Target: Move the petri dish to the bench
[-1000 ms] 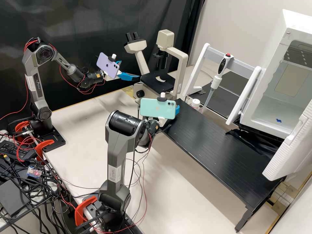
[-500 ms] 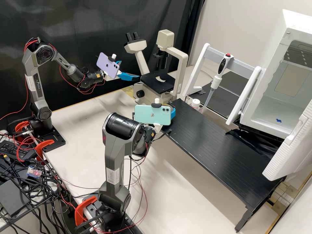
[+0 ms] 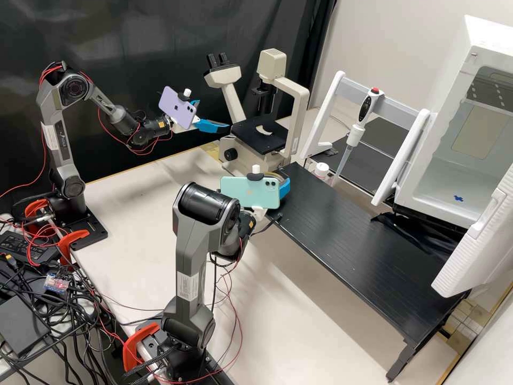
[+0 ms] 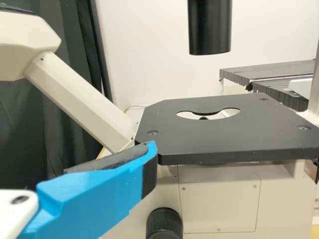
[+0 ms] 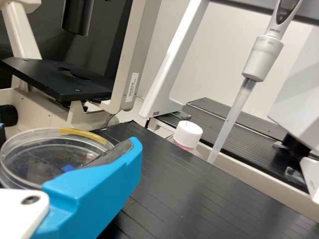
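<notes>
Probably light, slick and brittle, the dish point(image 5: 31, 167) wants gentle side-wall pressure from the right gripper point(image 5: 67, 144), jaws around it, the left gripper point(image 3: 214, 115) wide-jawed at the high view's eleven o'clock.

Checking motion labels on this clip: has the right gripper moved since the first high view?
Yes: in the high view, the right gripper has shifted down and slightly left, away from the microscope stage.

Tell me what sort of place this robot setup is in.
Probably a biology laboratory: there's a microscope, a pipette hanging on a stand, and a petri dish at the right gripper.
</notes>
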Robot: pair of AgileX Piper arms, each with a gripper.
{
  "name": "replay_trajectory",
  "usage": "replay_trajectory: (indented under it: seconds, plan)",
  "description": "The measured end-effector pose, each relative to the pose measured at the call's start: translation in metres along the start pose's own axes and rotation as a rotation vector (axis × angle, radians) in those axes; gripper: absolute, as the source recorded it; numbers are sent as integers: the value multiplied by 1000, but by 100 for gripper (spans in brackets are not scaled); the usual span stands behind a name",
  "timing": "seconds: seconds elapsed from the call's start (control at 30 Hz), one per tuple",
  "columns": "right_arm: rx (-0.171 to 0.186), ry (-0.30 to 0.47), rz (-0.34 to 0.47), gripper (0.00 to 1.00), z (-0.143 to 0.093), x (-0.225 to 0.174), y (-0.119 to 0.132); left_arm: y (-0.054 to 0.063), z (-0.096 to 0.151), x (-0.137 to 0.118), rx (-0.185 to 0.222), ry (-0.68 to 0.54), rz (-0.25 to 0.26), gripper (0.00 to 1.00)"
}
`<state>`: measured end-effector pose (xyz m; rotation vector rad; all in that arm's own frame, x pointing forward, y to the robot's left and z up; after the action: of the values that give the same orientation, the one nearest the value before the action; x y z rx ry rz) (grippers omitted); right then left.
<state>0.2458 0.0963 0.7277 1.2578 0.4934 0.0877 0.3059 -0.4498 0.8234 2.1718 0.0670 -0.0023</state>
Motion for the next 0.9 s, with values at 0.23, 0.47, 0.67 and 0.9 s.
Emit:
replay_trajectory:
  seconds: [0.23,0.47,0.67,0.9]
  plan:
    - [-3,-5,32,100,1,-5,8,0,0,0,0,0,0,100]
    - [-21,57,120,100,-4,-32,37,0,0,0,0,0,0,100]
    - [16,202,328,100,-20,-74,87,0,0,0,0,0,0,100]
    - [114,234,568,100,-25,-113,126,0,0,0,0,0,0,100]
